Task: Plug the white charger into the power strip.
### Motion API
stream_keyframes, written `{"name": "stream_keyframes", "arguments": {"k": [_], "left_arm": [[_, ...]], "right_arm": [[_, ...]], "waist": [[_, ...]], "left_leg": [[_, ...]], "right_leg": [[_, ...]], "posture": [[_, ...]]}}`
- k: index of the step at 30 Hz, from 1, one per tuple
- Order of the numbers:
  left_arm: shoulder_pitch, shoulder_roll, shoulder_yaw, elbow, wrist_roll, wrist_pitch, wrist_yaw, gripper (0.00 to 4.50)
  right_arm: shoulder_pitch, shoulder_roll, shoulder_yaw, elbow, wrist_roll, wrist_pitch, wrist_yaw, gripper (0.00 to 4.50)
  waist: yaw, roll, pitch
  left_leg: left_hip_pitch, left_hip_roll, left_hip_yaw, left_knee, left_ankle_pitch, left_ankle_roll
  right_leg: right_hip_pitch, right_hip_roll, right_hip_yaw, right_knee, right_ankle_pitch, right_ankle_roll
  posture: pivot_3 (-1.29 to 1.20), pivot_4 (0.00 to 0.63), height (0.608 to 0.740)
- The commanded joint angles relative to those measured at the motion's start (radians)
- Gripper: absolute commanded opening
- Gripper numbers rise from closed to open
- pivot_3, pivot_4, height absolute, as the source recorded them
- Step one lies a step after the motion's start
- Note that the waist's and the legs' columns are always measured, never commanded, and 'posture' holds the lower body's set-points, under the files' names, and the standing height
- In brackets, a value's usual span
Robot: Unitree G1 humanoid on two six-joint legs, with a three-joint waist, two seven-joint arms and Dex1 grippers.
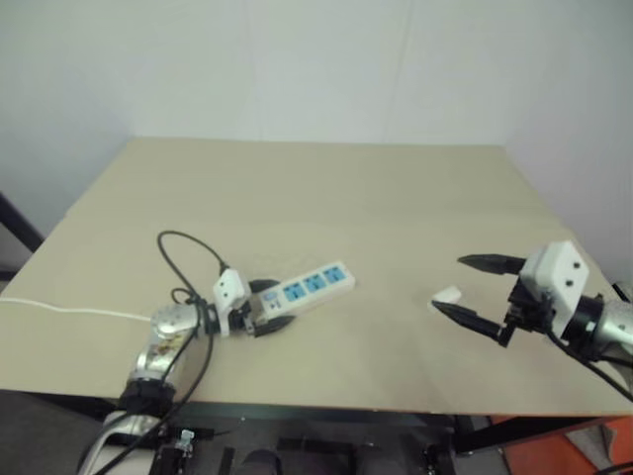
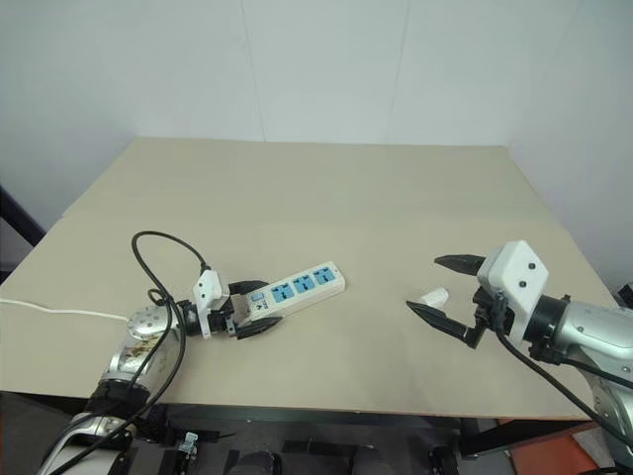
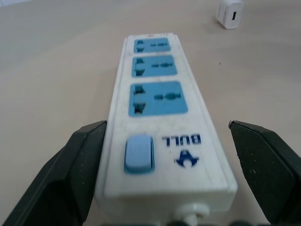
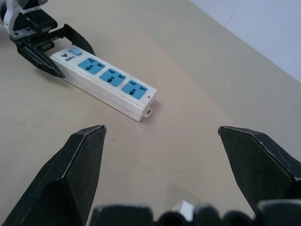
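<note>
On the near left part of the tan table (image 2: 326, 188), the left gripper (image 2: 254, 309) has its two black fingers (image 3: 70, 174) spread wide, one on each side of the switch end of the power strip (image 2: 297, 288), with a visible gap between the right fingertip and the strip's white casing, so nothing is pinched. Behind those fingers its white housing lies low, close to the tabletop, pointing forward and toward the right along the strip, and the metal forearm rises from the table's near edge with a black cable (image 2: 148, 257) looping above it. On the right side, the right gripper (image 2: 441, 288) likewise holds its two black fingers (image 4: 82, 165) far apart, empty, raised well above the table and aimed toward the left; the white charger (image 2: 431, 295) lies flat on the surface between and beneath those fingertips, untouched as far as can be told. Its white housing and the arm behind it reach in from the right edge. Counted: one power strip with three blue socket panels (image 3: 157, 97) and one pale blue switch (image 3: 139, 153), one white charger, lying well apart from the strip, and one thin white cord (image 2: 59, 310) trailing off the table's left edge.
</note>
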Motion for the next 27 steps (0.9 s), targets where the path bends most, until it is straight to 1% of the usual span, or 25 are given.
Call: {"name": "stream_keyframes", "arguments": {"k": [1, 6, 9, 11, 15, 18, 21, 24, 27], "left_arm": [[-0.012, -0.002, 0.004, 0.042, 0.011, -0.01, 0.015, 4.48], [-0.088, -0.049, -0.036, 0.19, 0.032, -0.028, -0.028, 4.48], [-0.138, -0.078, -0.052, 0.276, 0.05, -0.061, -0.059, 3.88], [-0.161, -0.088, -0.056, 0.315, 0.052, -0.075, -0.096, 3.3], [-0.175, -0.088, -0.079, 0.329, 0.063, -0.11, -0.19, 3.28], [-0.183, -0.08, -0.09, 0.286, 0.058, -0.136, -0.25, 3.28], [-0.197, -0.066, -0.085, 0.229, 0.027, -0.126, -0.3, 3.28], [-0.197, -0.045, -0.076, 0.172, -0.003, -0.097, -0.348, 3.28], [-0.18, -0.025, -0.083, 0.135, -0.01, -0.079, -0.396, 3.28]], "right_arm": [[-0.021, -0.011, -0.003, -0.013, 0.014, -0.001, -0.002, 4.5], [-0.055, -0.014, 0.024, -0.007, 0.011, -0.002, -0.002, 4.5], [-0.067, -0.017, 0.029, -0.006, 0.013, 0.001, 0.0, 4.5], [-0.069, -0.022, 0.022, -0.008, 0.018, 0.003, 0.006, 4.5], [-0.064, -0.046, 0.007, 0.004, 0.022, -0.002, 0.038, 4.5], [-0.075, -0.082, 0.007, 0.039, 0.015, -0.015, 0.084, 4.5], [-0.1, -0.115, 0.02, 0.086, 0.004, -0.035, 0.131, 4.5], [-0.13, -0.136, 0.039, 0.131, -0.007, -0.059, 0.17, 4.5], [-0.19, -0.152, 0.098, 0.206, -0.037, -0.087, 0.211, 4.5]], "waist": [[0.0, 0.0, 0.0], [0.004, 0.002, -0.002], [0.01, 0.003, -0.003], [0.01, 0.003, -0.003], [0.009, 0.003, -0.003], [0.009, 0.003, -0.003], [0.007, 0.003, -0.003], [0.003, 0.002, -0.003], [0.0, 0.002, -0.003]], "left_leg": [[0.0, 0.0, 0.0, 0.0, 0.0, 0.0], [0.003, 0.0, 0.0, 0.0, 0.0, 0.0], [0.006, -0.001, 0.0, 0.0, 0.0, 0.0], [0.006, -0.001, -0.001, 0.0, 0.0, 0.0], [0.006, -0.001, -0.001, 0.0, 0.0, 0.0], [0.005, -0.001, -0.001, 0.0, 0.0, 0.0], [0.005, -0.001, -0.001, 0.0, 0.0, 0.0], [0.003, 0.0, -0.001, 0.0, 0.0, 0.0], [0.0, -0.001, -0.001, 0.0, 0.0, 0.0]], "right_leg": [[0.0, 0.0, 0.0, 0.0, 0.0, 0.0], [0.003, 0.0, 0.0, 0.0, -0.001, 0.002], [0.008, -0.001, -0.001, -0.002, -0.001, 0.003], [0.009, -0.001, -0.002, -0.004, -0.001, 0.003], [0.009, -0.001, -0.002, -0.004, -0.001, 0.003], [0.009, -0.001, -0.002, -0.004, -0.001, 0.003], [0.009, -0.001, -0.002, -0.004, -0.001, 0.003], [0.006, 0.0, -0.002, -0.003, -0.001, 0.003], [0.002, 0.0, -0.001, -0.002, -0.001, 0.002]], "posture": [[0.0, 0.15, 0.74], [0.0, 0.15, 0.74], [0.0, 0.15, 0.74], [0.0, 0.15, 0.74], [0.0, 0.15, 0.74], [0.0, 0.15, 0.74], [0.0, 0.15, 0.74], [0.0, 0.15, 0.74], [0.0, 0.15, 0.74]]}}
